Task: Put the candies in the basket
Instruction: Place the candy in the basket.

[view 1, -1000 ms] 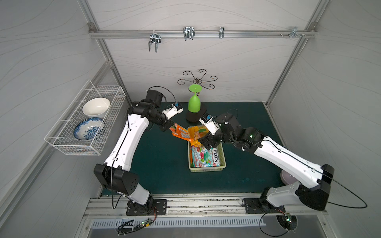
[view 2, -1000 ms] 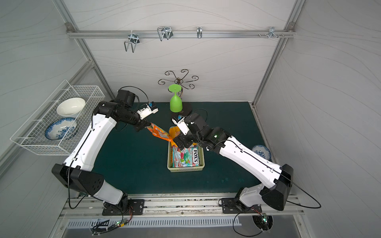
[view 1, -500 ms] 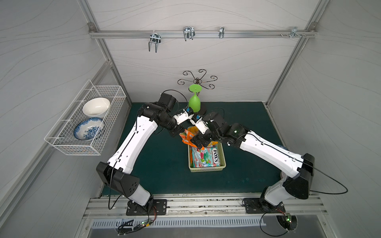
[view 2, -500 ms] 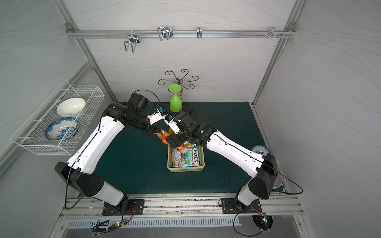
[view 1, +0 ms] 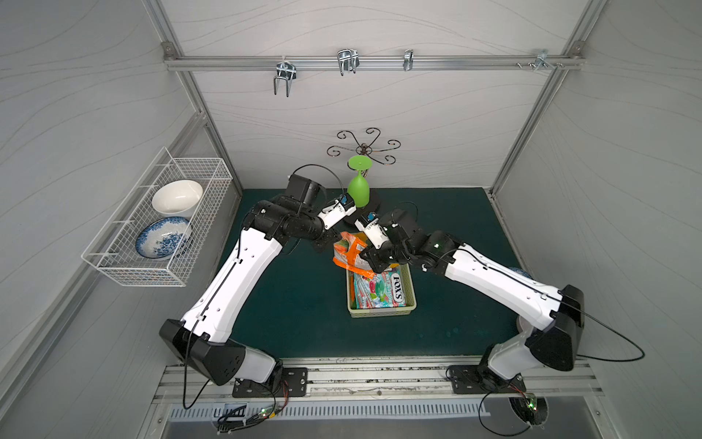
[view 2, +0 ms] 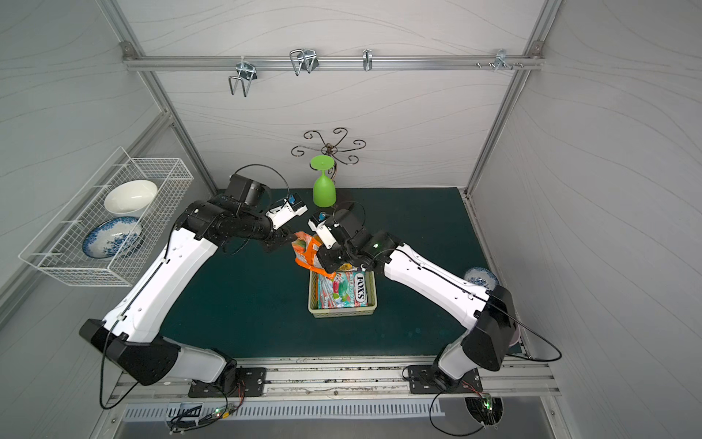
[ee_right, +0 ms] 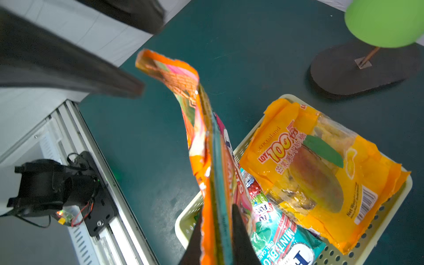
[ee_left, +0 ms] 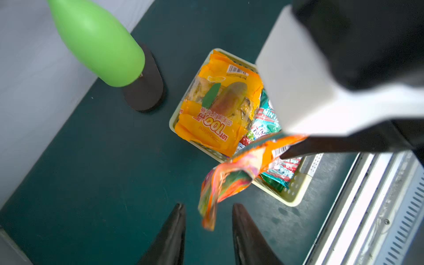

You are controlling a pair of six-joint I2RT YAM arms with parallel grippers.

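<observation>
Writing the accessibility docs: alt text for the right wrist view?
The right tool is shut on an orange candy bag, held on edge above the rim of the pale basket. A yellow mango bag and a teal mint bag lie inside it, with the dark green table beneath.

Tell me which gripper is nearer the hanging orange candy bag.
Right: the right gripper is shut on the orange bag; the left gripper stands open beside its other end.

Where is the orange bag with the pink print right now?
In a top view the orange bag hangs over the basket's far left corner, pinched by the right gripper, its free end by the open left gripper.
</observation>
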